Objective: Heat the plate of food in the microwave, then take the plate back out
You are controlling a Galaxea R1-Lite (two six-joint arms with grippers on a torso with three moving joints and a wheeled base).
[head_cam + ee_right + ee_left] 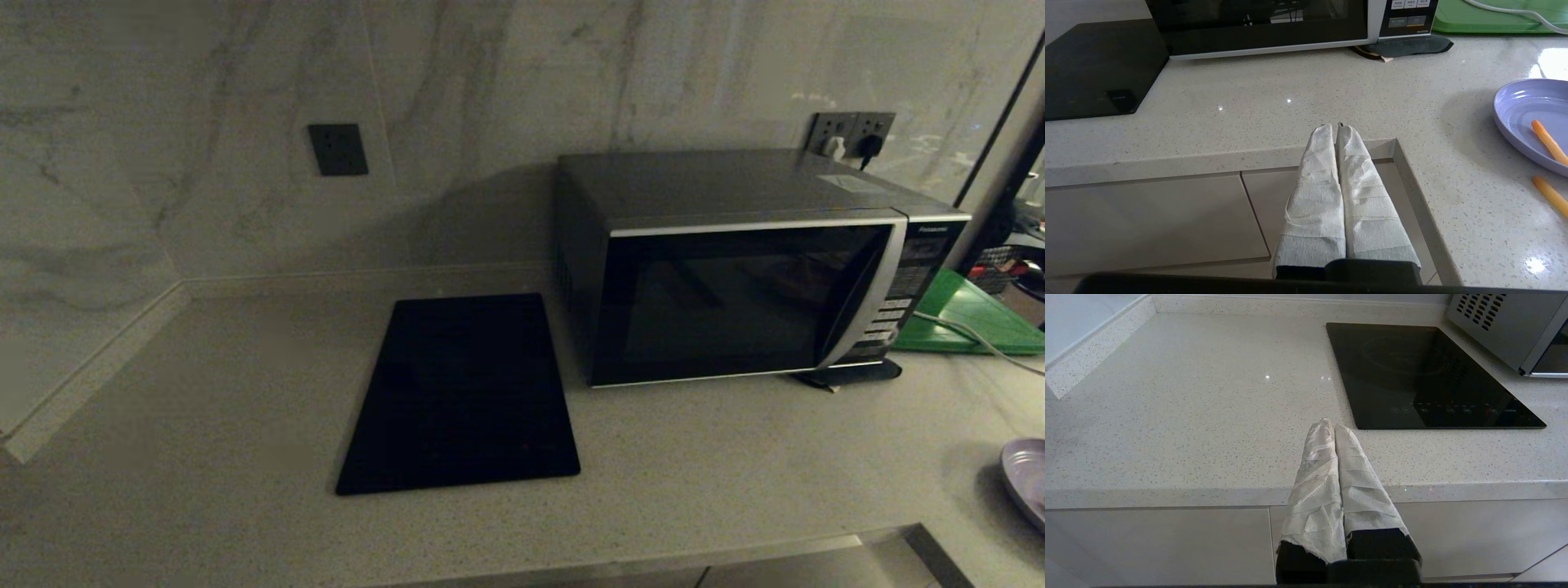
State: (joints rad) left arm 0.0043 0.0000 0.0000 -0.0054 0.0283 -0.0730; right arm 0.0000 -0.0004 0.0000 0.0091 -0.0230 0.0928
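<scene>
Two big dark shapes own this counter: the microwave, door shut, standing toward the right against the marble wall, and the flat black induction hob lying just beside it on the left. Behind the oven's right corner a green board pokes out, a pale cable running across it.

Now the prize: the plate of food, lavender, sits on the counter at the far right, well apart from the microwave, only its rim showing in the head view. One orange stick rests in the dish, and a second stick lies loose on the counter just beside the rim.

Both arms hang back off the counter's front edge. The left gripper, its cloth-wrapped fingers pressed together on nothing, points at bare counter left of the hob. The right gripper, likewise pressed together and empty, sits over the counter's front edge, aimed roughly at the microwave's lower front.

So here's the key: the plate lies off to the right of the right gripper, far from the left one, so the right arm looks the natural taker. By my read nothing has started; the door wants opening first.
</scene>
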